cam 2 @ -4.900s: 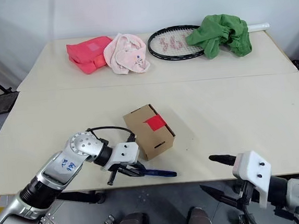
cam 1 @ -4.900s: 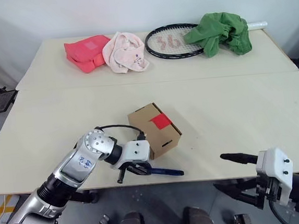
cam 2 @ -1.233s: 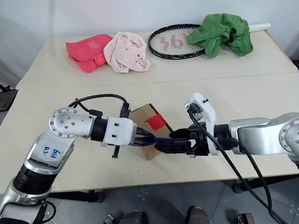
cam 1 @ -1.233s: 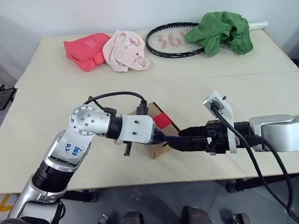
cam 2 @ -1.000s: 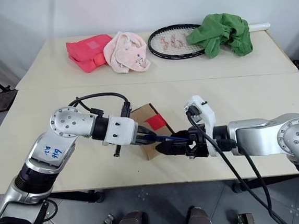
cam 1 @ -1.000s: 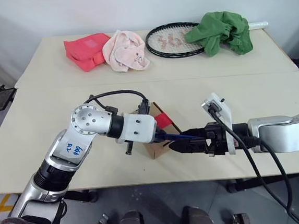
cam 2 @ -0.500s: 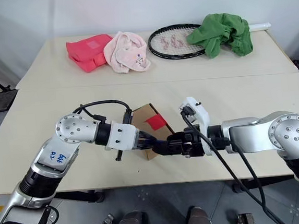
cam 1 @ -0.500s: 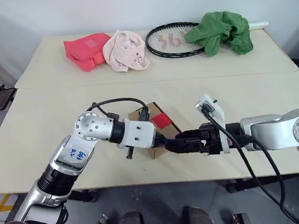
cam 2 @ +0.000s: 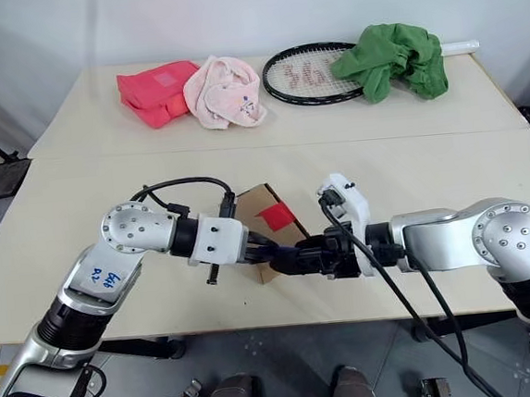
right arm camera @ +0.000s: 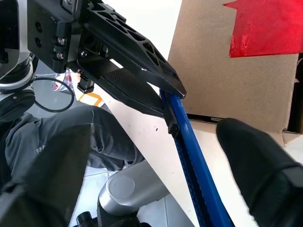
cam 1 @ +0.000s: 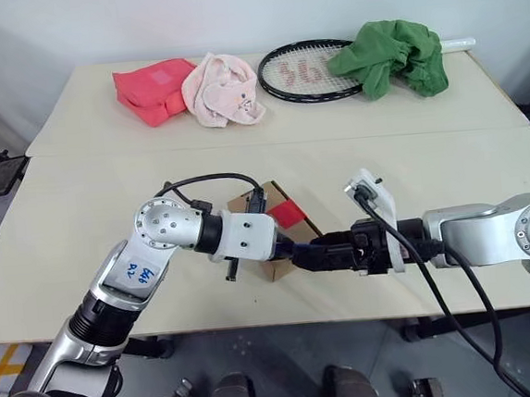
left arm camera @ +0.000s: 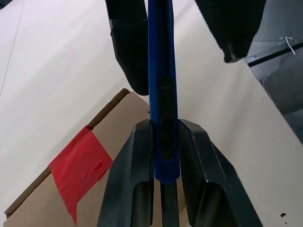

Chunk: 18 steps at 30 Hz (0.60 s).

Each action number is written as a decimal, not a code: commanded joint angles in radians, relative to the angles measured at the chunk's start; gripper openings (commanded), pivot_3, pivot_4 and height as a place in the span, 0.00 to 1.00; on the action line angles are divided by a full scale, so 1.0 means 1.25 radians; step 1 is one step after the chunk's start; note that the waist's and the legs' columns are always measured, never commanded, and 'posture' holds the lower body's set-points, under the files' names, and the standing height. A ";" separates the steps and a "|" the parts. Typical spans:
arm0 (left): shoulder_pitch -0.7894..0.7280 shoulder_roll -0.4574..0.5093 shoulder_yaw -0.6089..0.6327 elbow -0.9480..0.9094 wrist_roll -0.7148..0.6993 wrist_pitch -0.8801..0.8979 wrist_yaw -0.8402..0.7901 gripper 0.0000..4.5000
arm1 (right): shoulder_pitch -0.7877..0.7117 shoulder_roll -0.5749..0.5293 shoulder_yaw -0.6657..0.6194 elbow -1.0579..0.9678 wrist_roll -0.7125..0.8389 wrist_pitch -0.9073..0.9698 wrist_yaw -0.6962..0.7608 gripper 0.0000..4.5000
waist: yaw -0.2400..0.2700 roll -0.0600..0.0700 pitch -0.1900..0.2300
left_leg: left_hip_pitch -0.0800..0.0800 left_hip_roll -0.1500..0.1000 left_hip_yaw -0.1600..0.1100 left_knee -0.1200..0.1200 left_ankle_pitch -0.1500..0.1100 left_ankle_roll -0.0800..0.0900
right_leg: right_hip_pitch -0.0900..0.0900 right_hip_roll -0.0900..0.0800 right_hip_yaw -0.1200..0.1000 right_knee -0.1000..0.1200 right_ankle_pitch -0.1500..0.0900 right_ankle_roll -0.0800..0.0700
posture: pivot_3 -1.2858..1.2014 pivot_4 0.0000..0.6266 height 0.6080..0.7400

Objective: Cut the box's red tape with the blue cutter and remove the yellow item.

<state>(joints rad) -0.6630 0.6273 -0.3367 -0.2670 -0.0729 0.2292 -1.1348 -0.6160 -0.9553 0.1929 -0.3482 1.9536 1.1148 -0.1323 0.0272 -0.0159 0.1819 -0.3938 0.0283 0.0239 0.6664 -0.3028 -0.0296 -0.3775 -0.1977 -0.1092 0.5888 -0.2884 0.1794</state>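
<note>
Pinching blue cutter (left arm camera: 162,118), left hand (left arm camera: 161,189), box (left arm camera: 71,189) beside

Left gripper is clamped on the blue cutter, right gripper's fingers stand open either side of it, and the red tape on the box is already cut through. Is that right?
Not quite: the red tape is uncut, one whole patch across the lid edge of the box in the left wrist view. The left gripper does clamp the blue cutter, and the right gripper stands open around it.
</note>
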 commanded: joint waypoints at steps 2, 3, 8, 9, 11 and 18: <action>-0.016 -0.008 0.003 -0.039 -0.001 0.011 0.009 0.10 | -0.010 0.011 -0.003 0.001 0.015 0.000 -0.007 0.63 | 0.000 0.000 0.000 | 0.000 0.000 0.000 0.000 0.000 0.000 | 0.000 0.000 0.000 0.000 0.000 0.000 | 0.52 0.24 1.00; -0.017 -0.008 0.003 -0.041 -0.001 0.014 0.009 0.10 | -0.012 0.015 0.000 0.003 0.015 0.003 -0.007 0.55 | 0.000 0.000 0.000 | 0.000 0.000 0.000 0.000 0.000 0.000 | 0.000 0.000 0.000 0.000 0.000 0.000 | 0.52 0.24 1.00; -0.022 -0.011 0.004 -0.051 -0.001 0.031 0.013 0.10 | -0.015 0.032 0.012 0.011 0.015 0.010 -0.018 0.19 | 0.000 0.000 0.000 | 0.000 0.000 0.000 0.000 0.000 0.000 | 0.000 0.000 0.000 0.000 0.000 0.000 | 0.52 0.24 1.00; -0.023 -0.012 0.004 -0.053 -0.001 0.034 0.013 0.10 | -0.012 0.036 0.014 0.011 0.015 0.011 -0.020 0.12 | 0.000 0.000 0.000 | 0.000 0.000 0.000 0.000 0.000 0.000 | 0.000 0.000 0.000 0.000 0.000 0.000 | 0.52 0.24 1.00; -0.026 -0.013 0.004 -0.055 0.000 0.039 0.013 0.10 | -0.006 0.043 0.017 0.010 0.015 0.011 -0.023 0.02 | 0.000 0.000 0.000 | 0.000 0.000 0.000 0.000 0.000 0.000 | 0.000 0.000 0.000 0.000 0.000 0.000 | 0.52 0.24 1.00; -0.030 -0.012 0.008 -0.053 -0.001 0.042 0.009 0.10 | 0.015 0.049 0.009 0.008 0.015 0.010 -0.017 0.02 | 0.000 0.000 0.000 | 0.000 0.000 0.000 0.000 0.000 0.000 | 0.000 0.000 0.000 0.000 0.000 0.000 | 0.52 0.24 1.00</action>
<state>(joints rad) -0.6641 0.6319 -0.3356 -0.2952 -0.0604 0.2891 -1.1366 -0.6058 -0.9104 0.1917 -0.3090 1.9516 1.1177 -0.1693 0.0275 -0.0158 0.1819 -0.3937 0.0283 0.0239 0.6663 -0.3028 -0.0296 -0.3776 -0.1977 -0.1092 0.5888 -0.2884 0.1794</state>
